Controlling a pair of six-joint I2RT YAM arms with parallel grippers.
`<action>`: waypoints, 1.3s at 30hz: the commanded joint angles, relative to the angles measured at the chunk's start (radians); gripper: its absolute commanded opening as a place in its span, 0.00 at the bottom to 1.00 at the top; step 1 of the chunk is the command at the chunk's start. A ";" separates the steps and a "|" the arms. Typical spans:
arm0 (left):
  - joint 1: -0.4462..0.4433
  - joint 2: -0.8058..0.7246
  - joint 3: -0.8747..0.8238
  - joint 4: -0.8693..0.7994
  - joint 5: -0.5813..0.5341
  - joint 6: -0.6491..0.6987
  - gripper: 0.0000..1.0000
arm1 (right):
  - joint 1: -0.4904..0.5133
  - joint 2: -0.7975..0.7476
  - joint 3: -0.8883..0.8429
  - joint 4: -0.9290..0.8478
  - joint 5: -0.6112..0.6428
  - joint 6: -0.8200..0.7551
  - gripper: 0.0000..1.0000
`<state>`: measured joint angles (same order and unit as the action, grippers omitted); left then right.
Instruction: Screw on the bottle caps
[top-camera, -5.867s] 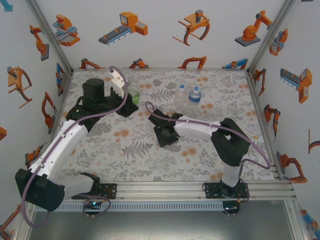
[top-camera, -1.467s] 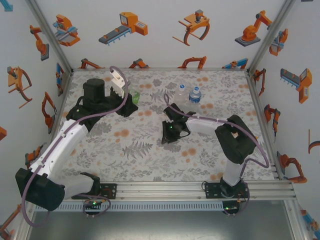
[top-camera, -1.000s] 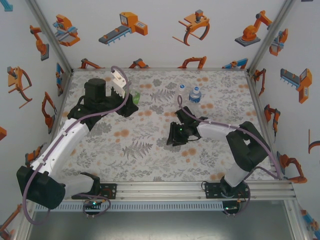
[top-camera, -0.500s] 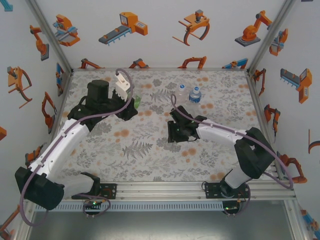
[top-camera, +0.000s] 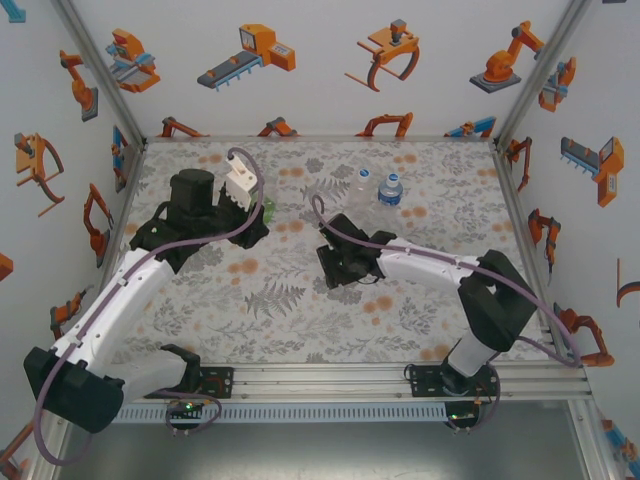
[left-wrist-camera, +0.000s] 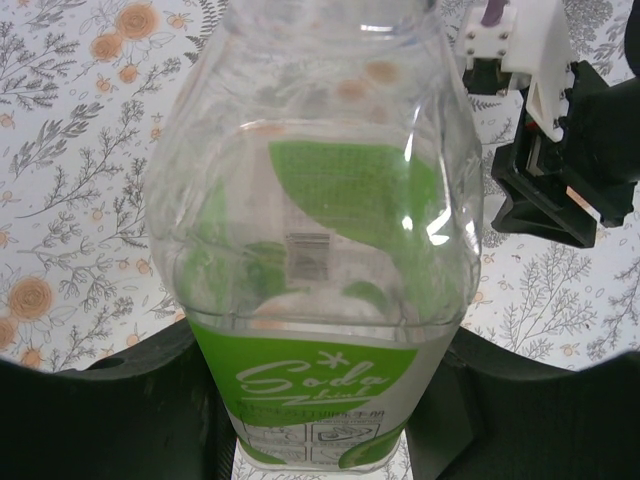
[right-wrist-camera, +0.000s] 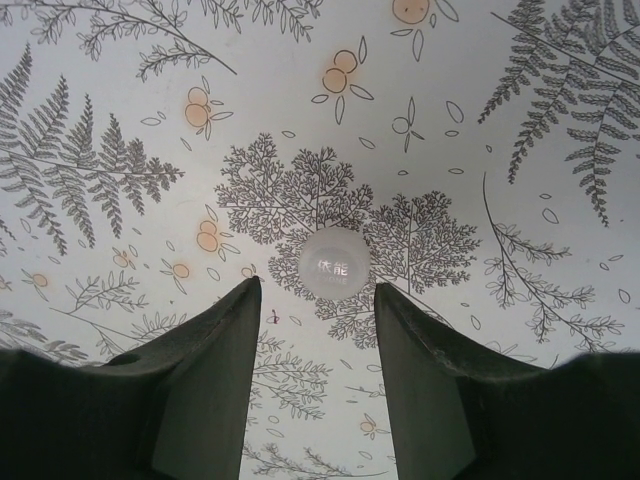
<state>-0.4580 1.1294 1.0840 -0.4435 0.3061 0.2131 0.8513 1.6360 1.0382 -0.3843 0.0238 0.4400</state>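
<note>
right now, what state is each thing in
green-label bottle: gripped in left claw
left claw: shut on that bottle
white cap: lying loose, ungripped
right claw: open, cap just beyond its tips
plain bottle: upright
blue-label bottle: upright

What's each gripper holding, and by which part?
Left gripper: green-labelled bottle, by its labelled body. Right gripper: nothing; white cap lies free just ahead.

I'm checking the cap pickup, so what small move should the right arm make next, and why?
Probably ease the right fingers forward and down around the white cap: it lies on the table just beyond their open tips, not yet between them.
</note>
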 joint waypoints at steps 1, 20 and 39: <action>-0.007 -0.004 0.005 -0.008 0.000 0.023 0.05 | 0.010 0.021 0.017 0.012 0.011 -0.038 0.47; -0.006 -0.006 -0.009 0.023 0.004 -0.008 0.05 | 0.027 0.110 0.078 -0.036 0.040 -0.055 0.46; -0.007 0.000 -0.007 0.026 0.010 -0.012 0.05 | 0.043 0.129 0.102 -0.088 0.090 -0.049 0.44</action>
<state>-0.4587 1.1294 1.0840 -0.4412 0.3065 0.2142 0.8871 1.7523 1.1088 -0.4397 0.0978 0.3988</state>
